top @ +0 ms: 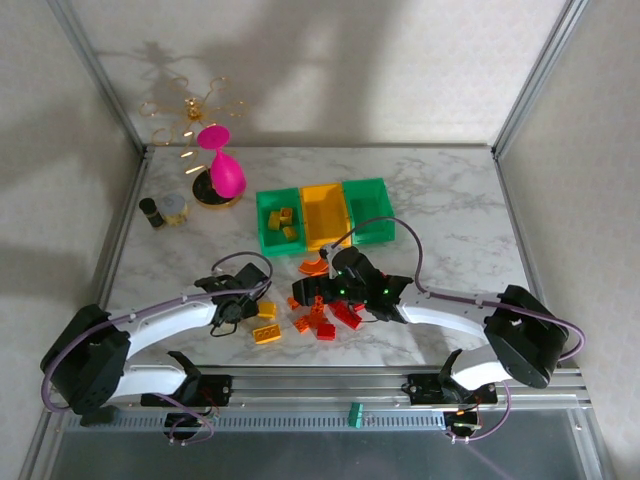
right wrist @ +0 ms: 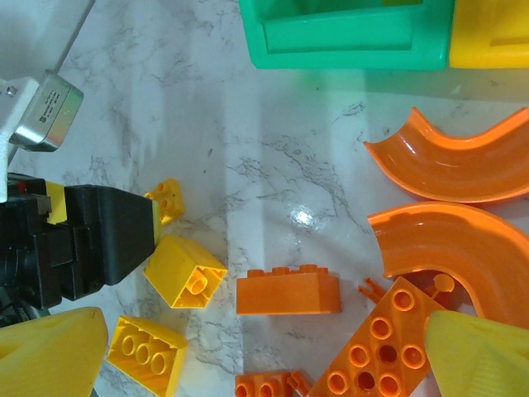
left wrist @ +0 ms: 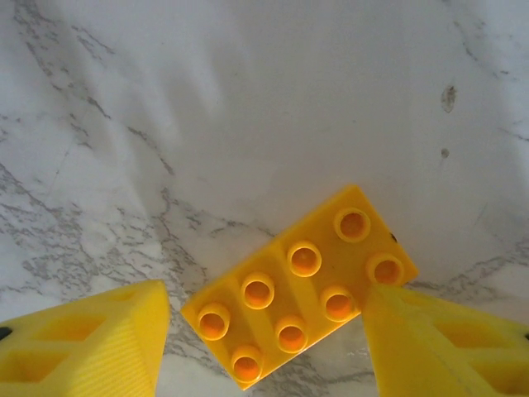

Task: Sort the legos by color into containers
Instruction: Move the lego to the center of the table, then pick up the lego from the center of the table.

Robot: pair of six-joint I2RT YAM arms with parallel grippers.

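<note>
Left pincer stands partly open over a yellow eight-stud brick that lies flat, studs up, on the marble desk. Through its wrist camera I see the finger at four o'clock touching the brick's corner. The other one, at eight o'clock, stands apart from the brick, so nothing is clamped.

Right pincer is spread wide and grips nothing as it hangs over the loose legos. Ahead of it I see an orange brick, and at four o'clock of that a longer orange brick. A curved orange piece lies at two o'clock, with a second curved piece just at its six o'clock. At nine o'clock of the orange brick, a tipped yellow brick shows its hollow underside.

From overhead, I see the containers in a row at twelve o'clock of the pile: a left green bin, a yellow-orange bin and a right green bin. The left green bin holds a few yellow bricks. The rest of the legos lie on the desk between and under the two pincers.
</note>
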